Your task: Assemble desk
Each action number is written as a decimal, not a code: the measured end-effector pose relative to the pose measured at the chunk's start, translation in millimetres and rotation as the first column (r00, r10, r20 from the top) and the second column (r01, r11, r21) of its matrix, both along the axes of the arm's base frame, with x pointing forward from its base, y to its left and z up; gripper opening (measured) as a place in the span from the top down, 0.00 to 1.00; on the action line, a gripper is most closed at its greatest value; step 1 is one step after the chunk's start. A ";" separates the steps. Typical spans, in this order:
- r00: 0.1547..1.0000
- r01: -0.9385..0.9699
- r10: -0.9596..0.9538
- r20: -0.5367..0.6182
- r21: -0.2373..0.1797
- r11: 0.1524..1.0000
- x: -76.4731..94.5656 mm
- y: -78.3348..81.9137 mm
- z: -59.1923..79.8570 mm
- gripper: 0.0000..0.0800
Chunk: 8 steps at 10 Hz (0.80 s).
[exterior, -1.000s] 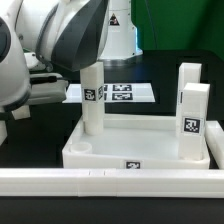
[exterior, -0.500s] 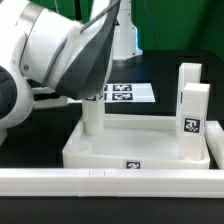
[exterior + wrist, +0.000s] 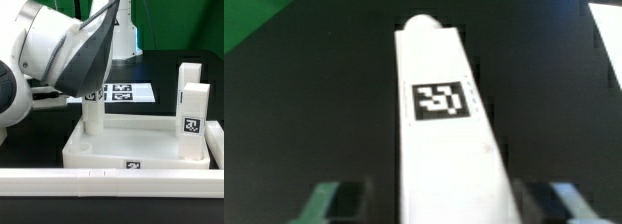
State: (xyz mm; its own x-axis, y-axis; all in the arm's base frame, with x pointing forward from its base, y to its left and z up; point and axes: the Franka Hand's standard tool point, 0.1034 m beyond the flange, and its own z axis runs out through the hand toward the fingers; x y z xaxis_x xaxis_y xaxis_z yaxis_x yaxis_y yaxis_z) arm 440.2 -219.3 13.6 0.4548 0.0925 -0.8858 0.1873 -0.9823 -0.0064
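The white tray-like tabletop (image 3: 135, 150) lies upside down on the dark table. Three white square tagged legs stand in it. One stands at the exterior view's left (image 3: 92, 118). Two stand at its right, the far one (image 3: 187, 80) and the near one (image 3: 195, 122). In the wrist view, a fourth leg, lying outside the tabletop, runs between my gripper's (image 3: 450, 200) two fingers. A dark gap shows on each side, so the gripper is open around it. In the exterior view my arm (image 3: 60, 55) covers the left leg's top and hides the fingers.
The marker board (image 3: 128, 93) lies flat behind the tabletop. A long white rail (image 3: 110, 181) runs along the front edge. A white stand (image 3: 122, 35) rises at the back.
Over the last second my arm has turned and come lower over the left leg, now hiding its top. In the last half second my gripper has been closing while my arm stayed still.
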 end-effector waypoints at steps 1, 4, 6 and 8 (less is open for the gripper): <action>1.000 -0.002 0.002 0.001 0.000 1.000 0.6 0.9 0.0 0.64; 1.000 0.002 -0.002 0.007 0.000 1.000 2.4 2.0 0.7 0.64; 1.000 0.005 -0.005 0.024 0.000 1.000 8.6 2.7 7.5 0.64; 0.997 0.005 -0.006 0.077 0.014 1.000 22.8 7.9 35.0 0.64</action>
